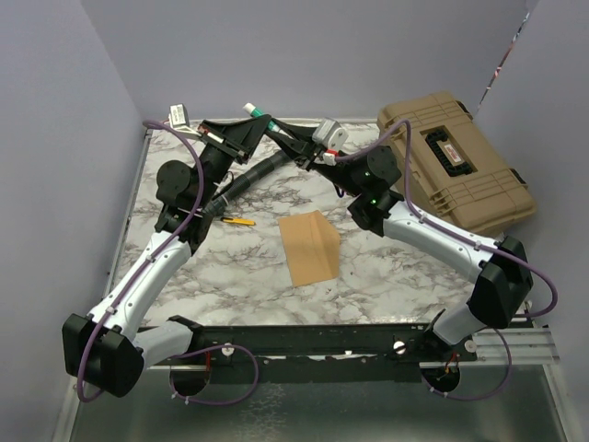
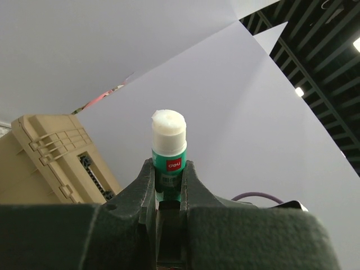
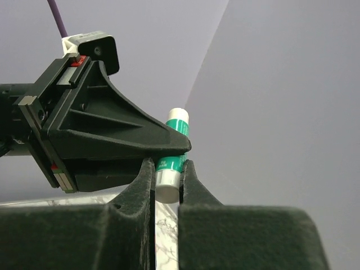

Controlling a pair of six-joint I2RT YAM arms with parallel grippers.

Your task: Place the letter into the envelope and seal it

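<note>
We have the left gripper (image 2: pixel 169 170) and right gripper (image 3: pixel 167 170) both clamped on the glue stick (image 2: pixel 169 140), a rigid, slick tube. The envelope (image 1: pixel 310 249) lies below them, toward the bases. It looks light and floppy, so we'd pin its edge.

Envelope (image 1: pixel 308 249) at table (image 1: pixel 230 272) centre, case (image 1: pixel 456 161) right rear, glue stick (image 2: pixel 169 143) aloft behind.

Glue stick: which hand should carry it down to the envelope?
Probably left. The left hand clamps the glue stick mid-body, base end out; the right hand only pinches its capped end.
</note>
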